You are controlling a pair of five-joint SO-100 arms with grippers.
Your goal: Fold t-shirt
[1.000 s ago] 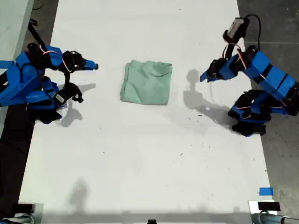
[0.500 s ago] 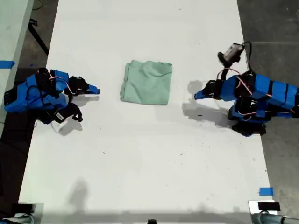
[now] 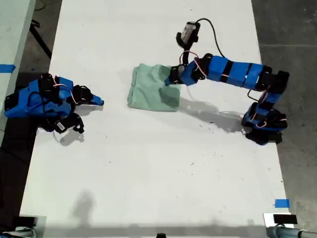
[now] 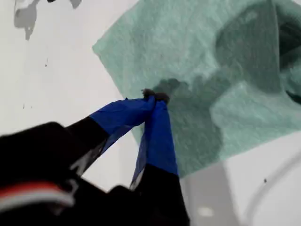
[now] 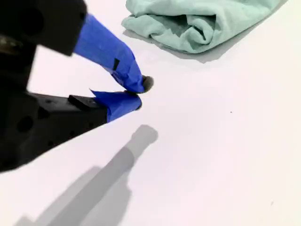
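Observation:
The t-shirt (image 3: 148,91) lies folded into a small pale mint-green rectangle on the white table, a little above the middle in the exterior view. My first gripper (image 3: 171,79) reaches in from the exterior view's right and hovers over the shirt's right edge. In the first wrist view its blue-taped tips (image 4: 153,96) are pressed together above the t-shirt (image 4: 197,47), casting a shadow on it; no cloth shows between them. My second gripper (image 3: 100,102) rests low at the exterior view's left, apart from the shirt. Its tips (image 5: 138,92) are shut, with the t-shirt (image 5: 197,23) beyond them.
The white table (image 3: 158,168) stretches bare below the shirt in the exterior view. A blue tape mark (image 3: 282,203) sits near the exterior view's lower right corner. Dark floor borders both long table edges. A cable loops above the first arm's wrist camera (image 3: 188,32).
My first arm has stretched out from the exterior view's right to over the shirt's right edge. My second arm dropped low a second ago and has barely shifted since.

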